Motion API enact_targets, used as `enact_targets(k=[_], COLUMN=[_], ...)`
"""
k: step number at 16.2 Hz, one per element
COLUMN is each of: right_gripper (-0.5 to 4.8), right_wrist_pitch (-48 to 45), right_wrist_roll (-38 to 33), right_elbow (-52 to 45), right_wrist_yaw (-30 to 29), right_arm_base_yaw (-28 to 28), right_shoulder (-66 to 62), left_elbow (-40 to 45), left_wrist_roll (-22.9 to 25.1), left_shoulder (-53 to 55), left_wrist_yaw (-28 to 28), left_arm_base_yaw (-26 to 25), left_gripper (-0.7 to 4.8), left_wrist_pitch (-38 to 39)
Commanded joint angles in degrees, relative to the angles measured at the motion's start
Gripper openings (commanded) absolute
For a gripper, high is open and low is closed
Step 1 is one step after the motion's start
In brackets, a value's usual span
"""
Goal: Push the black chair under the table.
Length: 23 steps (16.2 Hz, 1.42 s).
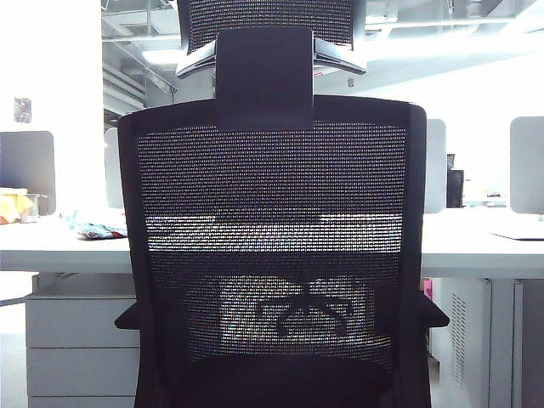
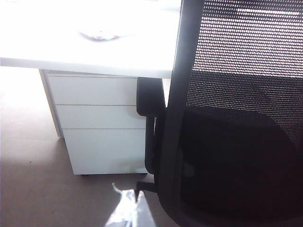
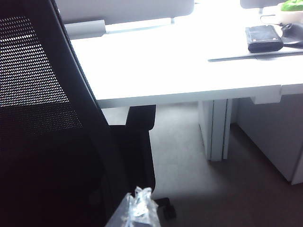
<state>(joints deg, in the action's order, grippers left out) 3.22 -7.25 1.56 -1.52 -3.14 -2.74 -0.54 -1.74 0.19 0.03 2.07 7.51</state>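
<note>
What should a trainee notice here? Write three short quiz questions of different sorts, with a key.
1. True or false: the black chair shows its mesh back to the exterior camera, with the table beyond it.
2. In the left wrist view, what stands under the table beside the chair's armrest? A) a white drawer unit B) a waste bin C) a cardboard box
3. Short answer: can you tell whether the left gripper or the right gripper is open?

Key: 1 true. 2 A. 3 Yes, both are shut; only a pale translucent tip of each shows, low beside the chair's back.
</note>
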Motion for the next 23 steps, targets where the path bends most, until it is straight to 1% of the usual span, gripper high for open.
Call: enact_targets(k=[1,7,9,11,15,23], right_gripper=[-0.01,-0.01,-0.01,-0.01,-0.01,-0.01], right_wrist_pitch=[-2.03,-2.21,-2.38,-3.32,-6.58,-6.54], right_wrist_roll=[-0.26,-0.26,0.02,0.0,0.37,0.9], right_elbow=[-0.33,-1.16,-1.16,-1.16,-1.16,-1.16], right_wrist_yaw=[-0.09,-0.09,0.63,0.55,0.48,0.33], right_arm_base_yaw=[0.11,0.31,2.43,3.3,3.34,3.32], right_shoulder=[0.92,2.64,2.64,2.64,2.64,2.64], left_elbow=[0.02,0.02,0.02,0.02,0.02,0.02], left_wrist_roll=[0.24,0.24,0.24,0.24,0.24,0.24], left_shoulder=[0.04,0.04,0.04,0.04,0.04,0.04], left_wrist_yaw=[0.2,0.22,0.2,0.2,0.2,0.2], left_arm_base_yaw=[-0.04,-0.07,-0.07,-0.07,-0.07,-0.07], left_gripper=[-0.05,-0.05,-0.05,-0.05,-0.05,-0.05], left_wrist_pitch=[-0.74,-0.74,-0.74,-0.74,-0.74,-0.74])
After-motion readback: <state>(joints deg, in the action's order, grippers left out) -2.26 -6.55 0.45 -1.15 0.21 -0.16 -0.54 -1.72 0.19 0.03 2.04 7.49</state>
